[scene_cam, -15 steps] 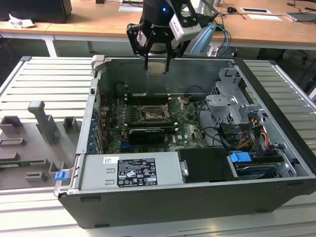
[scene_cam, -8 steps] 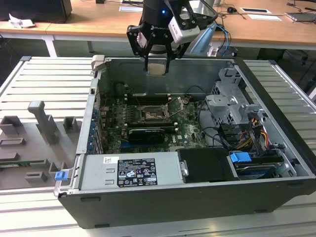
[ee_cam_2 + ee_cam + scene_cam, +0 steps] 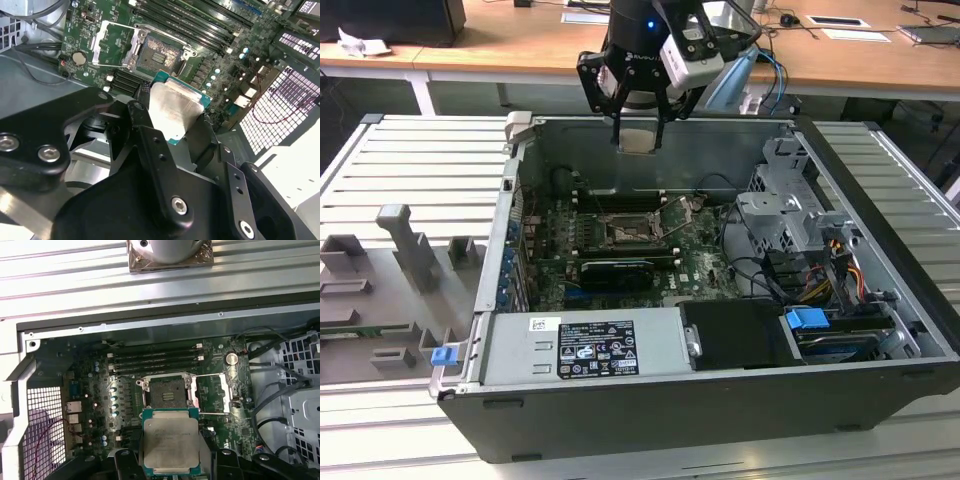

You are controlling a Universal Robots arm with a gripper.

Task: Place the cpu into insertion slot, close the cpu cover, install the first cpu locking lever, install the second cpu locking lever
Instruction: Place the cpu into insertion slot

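1. Ribbed grey metal table [image 3: 420, 170] carries an open computer case [image 3: 720, 410]; wooden desks [image 3: 520, 45] stand beyond it.
2. Inside the case lies a green motherboard [image 3: 705, 262]. Its insertion slot [image 3: 166, 394] sits bare, with the cpu cover [image 3: 212, 394] swung open beside it.
3. Black gripper [image 3: 638, 128] is clenched on the cpu [image 3: 170, 442], holding it above the case, clear of the motherboard.

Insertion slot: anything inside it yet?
Nothing: the insertion slot shows its bare dark contact bed, with the cpu cover swung open beside it. The cpu, held in the claw, hides the board just beside the slot in the first wrist view.
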